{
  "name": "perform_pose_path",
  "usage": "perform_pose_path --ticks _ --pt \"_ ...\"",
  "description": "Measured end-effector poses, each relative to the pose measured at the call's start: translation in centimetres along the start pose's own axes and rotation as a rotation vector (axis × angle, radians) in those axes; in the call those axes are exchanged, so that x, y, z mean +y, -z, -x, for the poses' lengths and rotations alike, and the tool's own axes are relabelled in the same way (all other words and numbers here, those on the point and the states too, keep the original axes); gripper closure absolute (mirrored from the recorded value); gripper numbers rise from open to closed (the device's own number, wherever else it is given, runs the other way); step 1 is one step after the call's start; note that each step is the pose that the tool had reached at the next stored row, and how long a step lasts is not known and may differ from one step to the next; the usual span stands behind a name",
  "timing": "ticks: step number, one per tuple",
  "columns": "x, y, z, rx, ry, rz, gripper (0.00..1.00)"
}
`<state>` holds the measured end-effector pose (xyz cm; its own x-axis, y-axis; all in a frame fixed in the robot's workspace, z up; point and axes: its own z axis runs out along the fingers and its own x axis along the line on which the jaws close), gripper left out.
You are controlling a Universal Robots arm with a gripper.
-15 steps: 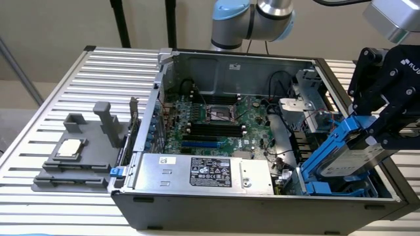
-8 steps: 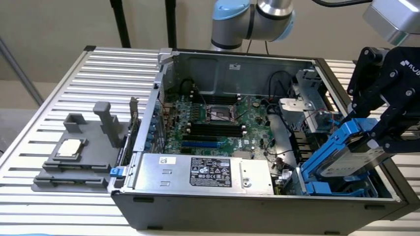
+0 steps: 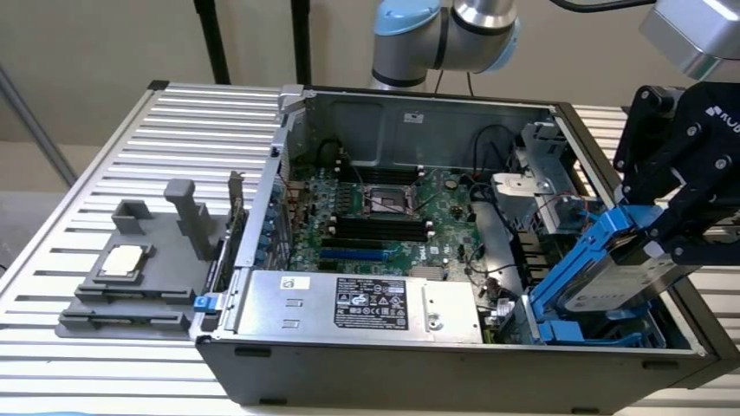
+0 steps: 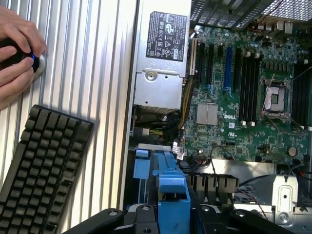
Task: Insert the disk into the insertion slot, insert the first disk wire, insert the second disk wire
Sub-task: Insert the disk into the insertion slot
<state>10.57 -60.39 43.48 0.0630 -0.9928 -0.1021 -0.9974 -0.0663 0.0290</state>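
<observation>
The gripper (image 3: 657,238) is clenching the disk (image 3: 611,279), holding it tilted just above the insertion slot (image 3: 574,333) at the end of the open computer case (image 3: 463,368) toward the exterior view's right. The case is sitting on the slatted tabletop (image 3: 173,121), where a person's hand (image 4: 14,53) is resting near a keyboard (image 4: 44,165).

Bright, even light; sheen on the ribbed table (image 4: 97,73); shadowed case (image 3: 382,130) interior.

Disk (image 3: 616,279) tilted over insertion slot (image 3: 584,333)
</observation>
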Motion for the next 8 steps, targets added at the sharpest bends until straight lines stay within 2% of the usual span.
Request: perform_pose_path --ticks 2,5,8 --pt "0.01 0.21 0.0 0.0 0.0 0.0 0.68" --pt "0.04 1.21 0.1 0.0014 0.0 0.0001 0.68" --pt "0.04 1.4 0.1 0.0072 -0.001 0.0004 0.68"
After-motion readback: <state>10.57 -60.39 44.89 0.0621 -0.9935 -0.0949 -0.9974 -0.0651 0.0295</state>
